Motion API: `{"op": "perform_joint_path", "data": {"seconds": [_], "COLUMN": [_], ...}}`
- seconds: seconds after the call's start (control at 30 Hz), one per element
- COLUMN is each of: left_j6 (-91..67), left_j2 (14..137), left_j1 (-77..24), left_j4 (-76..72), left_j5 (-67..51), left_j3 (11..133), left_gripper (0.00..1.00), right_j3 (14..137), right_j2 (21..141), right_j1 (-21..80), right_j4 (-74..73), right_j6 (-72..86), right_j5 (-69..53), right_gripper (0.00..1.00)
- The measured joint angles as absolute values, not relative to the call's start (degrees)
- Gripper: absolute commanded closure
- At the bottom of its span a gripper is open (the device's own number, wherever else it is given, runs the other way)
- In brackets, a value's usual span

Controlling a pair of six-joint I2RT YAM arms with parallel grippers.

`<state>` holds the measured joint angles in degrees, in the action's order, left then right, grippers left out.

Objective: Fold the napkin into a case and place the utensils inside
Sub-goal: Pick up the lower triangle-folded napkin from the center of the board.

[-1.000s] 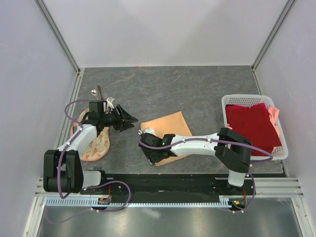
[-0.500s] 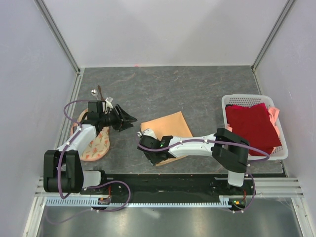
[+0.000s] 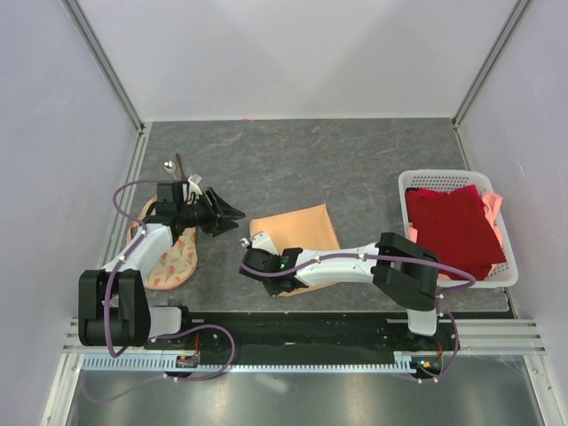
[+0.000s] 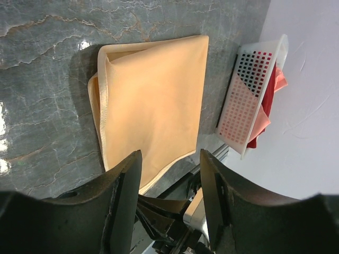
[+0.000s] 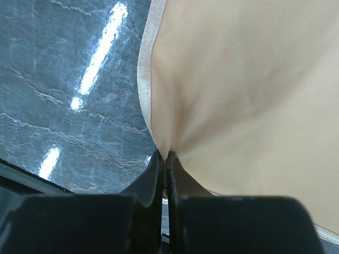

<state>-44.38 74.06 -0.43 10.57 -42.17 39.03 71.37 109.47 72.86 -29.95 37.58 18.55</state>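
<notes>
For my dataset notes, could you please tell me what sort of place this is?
Probably a lab robot cell: blank white panel walls enclose a stone-look table, the left arm and right arm are bolted at its near edge, and a napkin and a basket of cloths lie on it.

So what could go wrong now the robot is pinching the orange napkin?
The right gripper pinches only a tiny bit of the napkin at its edge; the cloth might slip out.
It lies in folded layers, so pulling might undo the fold.
The left gripper is open, holding nothing down, so the whole napkin might drag.
</notes>
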Motion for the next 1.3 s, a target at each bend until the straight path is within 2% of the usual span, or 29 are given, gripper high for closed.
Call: {"op": "perform_joint_path", "data": {"seconds": [0.2, 0.43, 0.7, 1.03, 1.3], "left_j6": [-44.0, -44.2, -48.5, -53.0, -53.0], "left_j2": [74.4, 75.5, 78.8, 81.7, 89.2], "left_j1": [-0.4, -1.2, -7.2, -8.5, -9.8], "left_j4": [10.6, 10.2, 8.4, 10.4, 12.1], "left_j5": [-42.5, -42.6, -40.1, -31.1, -28.4], "left_j3": [39.0, 38.9, 38.9, 39.9, 42.9], "left_gripper": [0.42, 0.41, 0.4, 0.4, 0.4], "right_j3": [67.0, 57.5, 49.8, 44.4, 44.4], "right_j2": [106.1, 95.3, 88.7, 84.2, 80.9], "right_j1": [70.9, 63.9, 59.3, 55.9, 54.1], "right_j4": [-25.5, -19.4, -10.8, -6.8, -5.7], "right_j6": [37.9, 39.4, 42.2, 44.2, 44.4], "right_j5": [14.3, 4.7, -4.0, -8.2, -9.5], "right_gripper": [1.0, 1.0, 1.0, 1.0, 1.0]}}
